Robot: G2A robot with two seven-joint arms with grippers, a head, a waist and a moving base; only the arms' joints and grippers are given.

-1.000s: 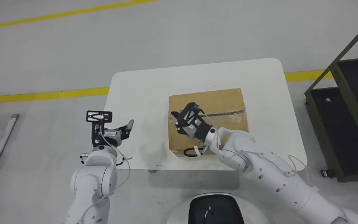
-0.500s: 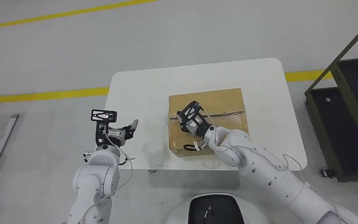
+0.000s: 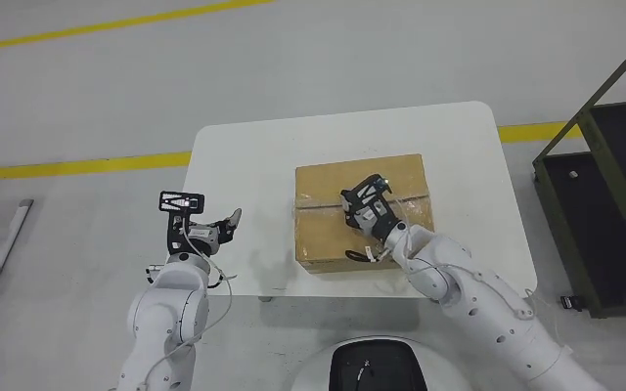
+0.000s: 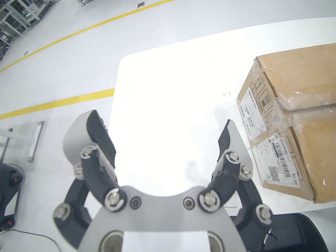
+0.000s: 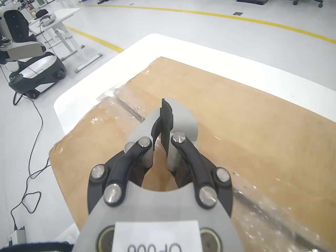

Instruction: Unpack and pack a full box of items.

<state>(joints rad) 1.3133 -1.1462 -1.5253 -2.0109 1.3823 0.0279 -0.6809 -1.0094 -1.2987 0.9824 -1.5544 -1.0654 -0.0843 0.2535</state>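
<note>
**Clenched claw dragged along the taped seam**

Carried the right claw (image 3: 367, 195) over the last second from the end of the box (image 3: 391, 171) nearest the left arm to about the middle of the lid. Followed the strip of clear tape (image 3: 416, 203) the whole way. Kept it clenched, pads pressed together with nothing between them, tips aimed low over the seam.

Nudged the left claw (image 3: 225, 227) slightly inward early in that second, then held it there. Hangs released now, fingers spread wide, at the edge of the worktop (image 3: 254, 156) and well apart from the box.

Reads as an attempt to score or break the tape, which would be the opening step of unpacking. Cannot tell whether the tips actually press on the tape, or whether any of it has split. Nothing taken out yet, so the task looks barely begun.

As for the box itself:
- Plain brown cardboard, lying flat on the white worktop, nearer the robot's side than the far edge.
- Lid flaps shut, meeting at a central seam.
- Sealed with glossy, crinkled tape that runs on down over the end face.
- Printed labels (image 4: 278, 163) and handling marks on that end, facing the left claw.
- Slightly scuffed at the corners.
</note>
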